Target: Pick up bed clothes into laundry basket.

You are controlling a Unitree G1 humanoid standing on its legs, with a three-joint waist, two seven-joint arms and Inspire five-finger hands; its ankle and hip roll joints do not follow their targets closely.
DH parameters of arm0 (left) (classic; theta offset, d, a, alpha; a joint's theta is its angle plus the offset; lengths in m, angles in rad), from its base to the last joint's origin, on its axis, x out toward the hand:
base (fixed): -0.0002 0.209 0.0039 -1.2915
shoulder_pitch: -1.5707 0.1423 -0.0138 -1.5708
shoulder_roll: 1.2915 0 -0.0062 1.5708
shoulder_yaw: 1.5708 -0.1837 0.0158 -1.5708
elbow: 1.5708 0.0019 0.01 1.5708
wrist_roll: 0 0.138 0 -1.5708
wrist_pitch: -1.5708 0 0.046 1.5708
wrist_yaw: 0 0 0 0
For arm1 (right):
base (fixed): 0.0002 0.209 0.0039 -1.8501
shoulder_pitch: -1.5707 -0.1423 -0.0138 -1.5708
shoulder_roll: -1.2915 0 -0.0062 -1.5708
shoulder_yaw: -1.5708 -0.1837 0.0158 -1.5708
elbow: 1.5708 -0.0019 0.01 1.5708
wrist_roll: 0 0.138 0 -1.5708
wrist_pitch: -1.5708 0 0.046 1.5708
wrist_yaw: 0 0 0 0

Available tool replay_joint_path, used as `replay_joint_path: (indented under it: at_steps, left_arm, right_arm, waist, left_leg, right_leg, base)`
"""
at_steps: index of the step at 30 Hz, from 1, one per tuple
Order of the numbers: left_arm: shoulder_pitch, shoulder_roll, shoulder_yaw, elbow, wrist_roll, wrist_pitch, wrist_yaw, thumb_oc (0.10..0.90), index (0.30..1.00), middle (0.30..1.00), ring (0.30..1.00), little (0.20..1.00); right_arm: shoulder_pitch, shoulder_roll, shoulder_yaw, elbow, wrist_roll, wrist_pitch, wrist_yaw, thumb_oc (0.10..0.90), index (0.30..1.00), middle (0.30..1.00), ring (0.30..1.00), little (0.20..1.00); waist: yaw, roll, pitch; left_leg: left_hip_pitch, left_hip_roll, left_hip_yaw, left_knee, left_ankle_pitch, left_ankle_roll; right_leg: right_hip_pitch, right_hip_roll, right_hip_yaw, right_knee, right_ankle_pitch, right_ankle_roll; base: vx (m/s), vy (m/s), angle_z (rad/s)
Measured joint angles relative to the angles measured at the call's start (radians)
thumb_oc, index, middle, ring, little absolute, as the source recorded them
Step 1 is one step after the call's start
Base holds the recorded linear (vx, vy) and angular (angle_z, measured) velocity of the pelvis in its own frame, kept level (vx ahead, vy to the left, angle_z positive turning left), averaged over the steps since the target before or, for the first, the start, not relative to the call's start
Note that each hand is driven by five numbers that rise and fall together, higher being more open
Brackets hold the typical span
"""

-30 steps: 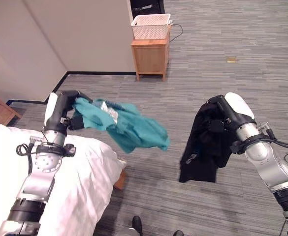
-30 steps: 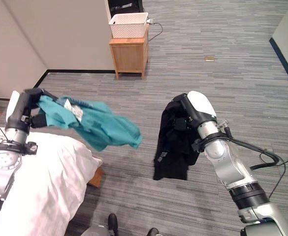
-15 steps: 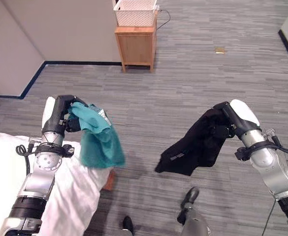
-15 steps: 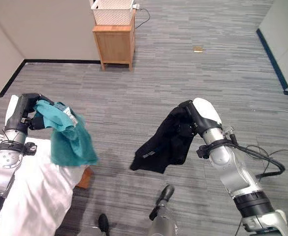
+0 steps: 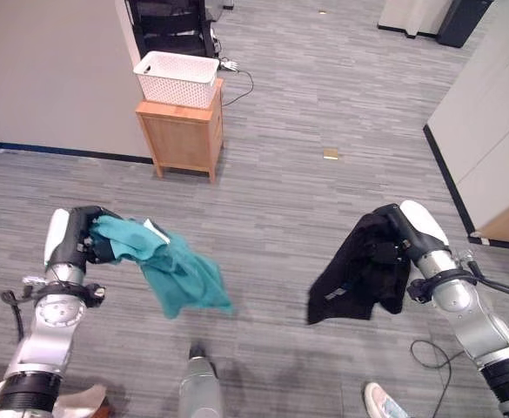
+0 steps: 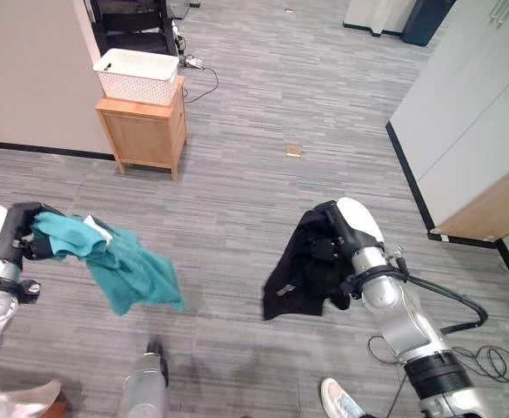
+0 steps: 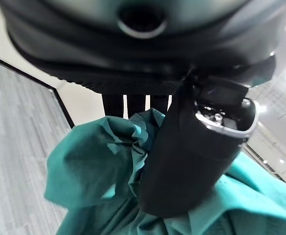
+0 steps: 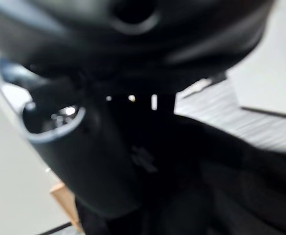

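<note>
A: Grey striped carpet floor [image 5: 324, 209] everywhere, open room. Nearest stuff?

B: Bottom edge, right of center, a person's shoe [image 5: 381, 402]. Lower left, left hand [image 5: 78, 239] curled tight round a bunch of a teal garment [image 5: 174, 272]; left wrist view shows the thumb clamped over the cloth. Rest of it hangs off the hand toward frame center, clear of the floor.

A: Other side?

B: Right of center, right hand [image 5: 393, 235] with fingers wrapped into a black garment [image 5: 358, 277], which droops below and left of the hand, also off the floor. Right wrist view is mostly dark cloth past the thumb, but the grip reads as closed on it.

A: Basket?

B: White laundry basket [image 5: 177, 78], upper left of frame, sitting on top of a small wooden cabinet [image 5: 183, 138] against the wall. Well apart from both hands. Can't see anything inside it from here.

A: Progress?

B: I'd say pickup done, both pieces in hand. Left to do: cross the floor to the basket and drop both in. Roughly halfway.

A: Anything further back?

B: Black office chair [image 5: 169, 26] behind the basket, top edge. White cupboards [image 5: 489, 113] along the right.
</note>
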Motion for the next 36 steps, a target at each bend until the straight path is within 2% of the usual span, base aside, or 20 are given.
replay_joint_path:
  at_steps: [1, 2, 3, 4, 6, 7, 8, 10, 13, 16, 18, 19, 21, 23, 24, 25, 26, 28, 30, 36]
  left_arm:
    - [0.002, 0.005, -0.004, -0.003, 0.001, 0.001, -0.001, 0.400, 0.300, 0.300, 0.300, 0.300]
    - [-0.008, 0.036, -0.005, -0.003, 0.005, 0.003, -0.003, 0.400, 0.300, 0.300, 0.300, 0.300]
    - [-0.039, 0.078, -0.005, -0.005, 0.004, 0.008, -0.002, 0.400, 0.300, 0.300, 0.300, 0.300]
    - [-0.054, 0.085, -0.003, -0.009, 0.004, 0.008, -0.001, 0.400, 0.300, 0.300, 0.300, 0.300]
    - [-0.078, 0.102, -0.008, -0.010, 0.003, 0.011, -0.006, 0.400, 0.300, 0.300, 0.300, 0.300]
    - [-0.100, 0.116, -0.011, -0.002, 0.002, 0.027, -0.005, 0.400, 0.300, 0.300, 0.300, 0.300]
    - [-0.113, 0.126, -0.015, -0.006, 0.002, 0.031, -0.005, 0.400, 0.300, 0.300, 0.300, 0.300]
    - [-0.157, 0.156, 0.007, -0.014, -0.003, 0.027, 0.006, 0.400, 0.300, 0.300, 0.300, 0.300]
    - [-0.175, 0.157, 0.017, -0.055, -0.003, 0.014, 0.024, 0.400, 0.300, 0.300, 0.300, 0.300]
    - [-0.195, 0.161, 0.015, -0.049, -0.002, 0.010, 0.023, 0.400, 0.300, 0.300, 0.300, 0.300]
    - [-0.192, 0.168, 0.031, -0.049, -0.001, 0.012, 0.022, 0.400, 0.300, 0.300, 0.300, 0.300]
    - [-0.157, 0.155, 0.069, -0.058, 0.004, 0.010, 0.028, 0.400, 0.300, 0.300, 0.300, 0.300]
    - [-0.132, 0.155, 0.077, -0.079, 0.004, 0.010, 0.028, 0.400, 0.300, 0.300, 0.300, 0.300]
    - [-0.099, 0.149, 0.083, -0.092, 0.005, 0.009, 0.017, 0.400, 0.300, 0.300, 0.300, 0.300]
    - [-0.088, 0.130, 0.059, -0.114, 0.004, 0.007, 0.015, 0.400, 0.300, 0.300, 0.300, 0.300]
    - [-0.088, 0.130, 0.059, -0.114, 0.004, 0.007, 0.015, 0.400, 0.300, 0.300, 0.300, 0.300]
    - [-0.194, 0.108, -0.045, -0.003, -0.106, -0.022, 0.020, 0.400, 0.300, 0.300, 0.300, 0.300]
    - [-0.315, 0.110, -0.185, 0.086, -0.164, -0.009, 0.008, 0.400, 0.300, 0.300, 0.300, 0.300]
    - [-0.297, 0.086, -0.210, 0.032, -0.164, -0.077, -0.008, 0.400, 0.300, 0.300, 0.300, 0.300]
    - [-0.295, 0.026, -0.149, -0.016, -0.164, -0.094, -0.025, 0.400, 0.300, 0.300, 0.300, 0.300]
  right_arm:
    - [-0.001, -0.011, 0.011, -0.001, 0.002, -0.003, -0.001, 0.400, 0.300, 0.300, 0.300, 0.300]
    - [0.001, 0.018, 0.018, 0.003, 0.004, 0.001, -0.003, 0.400, 0.300, 0.300, 0.300, 0.300]
    - [-0.005, 0.026, 0.054, -0.002, 0.006, -0.013, 0.000, 0.400, 0.300, 0.300, 0.300, 0.300]
    - [-0.020, 0.029, 0.051, 0.000, 0.006, -0.026, -0.001, 0.400, 0.300, 0.300, 0.300, 0.300]
    - [-0.069, 0.037, 0.036, 0.002, 0.005, -0.030, -0.003, 0.400, 0.300, 0.300, 0.300, 0.300]
    - [-0.118, 0.040, 0.031, -0.010, 0.005, -0.024, -0.004, 0.400, 0.300, 0.300, 0.300, 0.300]
    - [-0.119, 0.037, 0.030, -0.022, 0.005, -0.024, -0.003, 0.400, 0.300, 0.300, 0.300, 0.300]
    - [-0.162, 0.028, 0.034, -0.038, 0.009, -0.028, -0.002, 0.400, 0.300, 0.300, 0.300, 0.300]
    - [-0.189, 0.006, 0.009, -0.045, 0.027, -0.044, -0.007, 0.400, 0.300, 0.300, 0.300, 0.300]
    - [-0.173, -0.005, -0.001, -0.044, 0.034, -0.046, -0.004, 0.400, 0.300, 0.300, 0.300, 0.300]
    - [-0.136, 0.004, -0.010, -0.047, 0.034, -0.047, -0.003, 0.400, 0.300, 0.300, 0.300, 0.300]
    - [-0.125, 0.011, -0.015, -0.048, 0.034, -0.051, -0.001, 0.400, 0.300, 0.300, 0.300, 0.300]
    - [-0.118, 0.010, -0.041, -0.045, 0.033, -0.050, -0.001, 0.400, 0.300, 0.300, 0.300, 0.300]
    - [-0.118, 0.013, -0.045, -0.042, 0.034, -0.045, 0.003, 0.400, 0.300, 0.300, 0.300, 0.300]
    - [-0.080, -0.023, -0.067, -0.038, 0.033, -0.041, 0.032, 0.400, 0.300, 0.300, 0.300, 0.300]
    - [-0.080, -0.023, -0.067, -0.038, 0.033, -0.041, 0.032, 0.400, 0.300, 0.300, 0.300, 0.300]
    - [-0.112, -0.041, -0.072, 0.039, 0.027, -0.074, 0.030, 0.400, 0.300, 0.300, 0.300, 0.300]
    - [-0.214, -0.053, -0.054, 0.164, 0.024, -0.053, 0.032, 0.400, 0.300, 0.300, 0.300, 0.300]
    - [-0.235, -0.073, -0.107, 0.200, 0.027, -0.034, -0.011, 0.400, 0.300, 0.300, 0.300, 0.300]
    - [-0.269, -0.151, -0.061, 0.195, 0.028, -0.034, -0.010, 0.400, 0.300, 0.300, 0.300, 0.300]
  waist:
    - [0.018, 0.025, -0.017]
    - [0.017, -0.022, -0.016]
    - [0.016, -0.113, -0.022]
    - [0.022, -0.138, -0.022]
    - [0.004, -0.133, -0.004]
    - [-0.004, -0.075, 0.074]
    - [-0.022, -0.066, 0.086]
    - [-0.017, -0.082, 0.093]
    - [-0.048, -0.087, 0.091]
    - [-0.060, -0.111, 0.078]
    - [-0.032, -0.163, 0.041]
    - [-0.038, -0.145, 0.018]
    - [-0.039, -0.122, 0.007]
    - [-0.038, -0.139, 0.016]
    - [-0.059, -0.082, -0.012]
    - [-0.059, -0.082, -0.012]
    - [-0.130, -0.060, 0.000]
    - [-0.165, -0.038, 0.012]
    - [-0.172, -0.029, 0.017]
    - [-0.225, -0.024, 0.017]
  left_leg:
    - [0.029, -0.008, -0.010, 0.003, -0.017, 0.044]
    - [0.035, -0.039, -0.009, 0.045, 0.071, 0.055]
    - [0.044, -0.099, 0.028, 0.062, 0.093, 0.093]
    - [0.053, -0.121, 0.025, 0.059, 0.086, 0.103]
    - [0.077, -0.146, 0.035, 0.052, 0.042, 0.138]
    - [0.171, -0.139, 0.004, 0.041, 0.030, 0.153]
    - [0.209, -0.150, -0.014, 0.009, 0.030, 0.153]
    - [0.327, -0.190, -0.030, -0.112, 0.015, 0.144]
    - [0.383, -0.215, -0.098, -0.176, 0.005, 0.140]
    - [0.442, -0.225, -0.168, -0.199, -0.037, 0.102]
    - [0.483, -0.239, -0.180, -0.201, -0.071, 0.060]
    - [0.496, -0.203, -0.177, -0.190, -0.087, 0.027]
    - [0.495, -0.174, -0.124, -0.184, -0.078, 0.011]
    - [0.365, -0.147, -0.111, 0.078, -0.141, -0.049]
    - [0.428, -0.114, -0.068, -0.205, 0.005, -0.023]
    - [0.430, -0.114, -0.068, -0.205, 0.005, -0.023]
    - [0.427, -0.125, -0.087, -0.194, 0.016, -0.007]
    - [0.432, -0.136, -0.090, -0.193, 0.043, 0.031]
    - [0.489, -0.165, -0.041, -0.199, 0.009, 0.035]
    - [0.496, -0.193, -0.009, -0.204, -0.022, 0.033]
  right_leg:
    - [0.047, 0.011, 0.037, -0.001, -0.030, 0.032]
    - [0.104, -0.021, 0.047, -0.011, -0.070, 0.073]
    - [0.088, -0.070, 0.047, 0.069, -0.113, 0.077]
    - [0.068, -0.069, 0.035, 0.104, -0.094, 0.064]
    - [0.004, -0.071, 0.022, 0.251, -0.046, 0.059]
    - [-0.104, -0.174, 0.036, 0.640, 0.026, 0.092]
    - [-0.131, -0.193, 0.047, 0.695, -0.001, 0.105]
    - [-0.242, -0.238, 0.027, 0.554, -0.066, 0.120]
    - [-0.327, -0.176, 0.064, 0.267, -0.022, 0.086]
    - [-0.367, -0.129, 0.106, 0.039, 0.164, 0.064]
    - [-0.321, -0.134, 0.105, -0.038, 0.295, 0.019]
    - [-0.277, -0.093, 0.102, -0.067, 0.315, -0.054]
    - [-0.269, -0.061, 0.105, -0.067, 0.314, -0.055]
    - [-0.239, -0.076, 0.109, -0.067, 0.319, -0.083]
    - [-0.167, -0.035, 0.103, -0.067, 0.161, -0.016]
    - [-0.163, -0.035, 0.103, -0.067, 0.161, -0.016]
    - [-0.178, -0.059, 0.109, 0.019, 0.138, -0.021]
    - [-0.214, -0.104, 0.133, 0.141, 0.117, 0.017]
    - [-0.252, -0.164, 0.116, 0.238, 0.091, 0.051]
    - [-0.261, -0.195, 0.031, 0.187, 0.101, 0.030]
  base:
    - [0.27, 0.093, -0.54]
    - [0.14, 0.059, 0.08]
    - [0.44, 0.247, 0.31]
    - [0.57, 0.340, 0.40]
    - [0.40, 0.246, 0.27]
    - [0.30, 0.067, 0.48]
    - [0.43, 0.045, 0.50]
    - [0.34, 0.023, 0.44]
    - [0.25, -0.044, 0.82]
    - [0.23, 0.000, 0.92]
    - [0.16, 0.082, 0.49]
    - [0.11, 0.074, 0.38]
    - [0.05, 0.045, 0.28]
    - [0.00, 0.007, 0.19]
    - [-0.11, 0.071, 0.16]
    - [-0.30, 0.253, 0.52]
    - [-0.31, 0.259, 0.76]
    - [-0.17, 0.166, 0.36]
    - [-0.16, 0.157, -0.87]
    - [0.06, 0.040, -0.39]
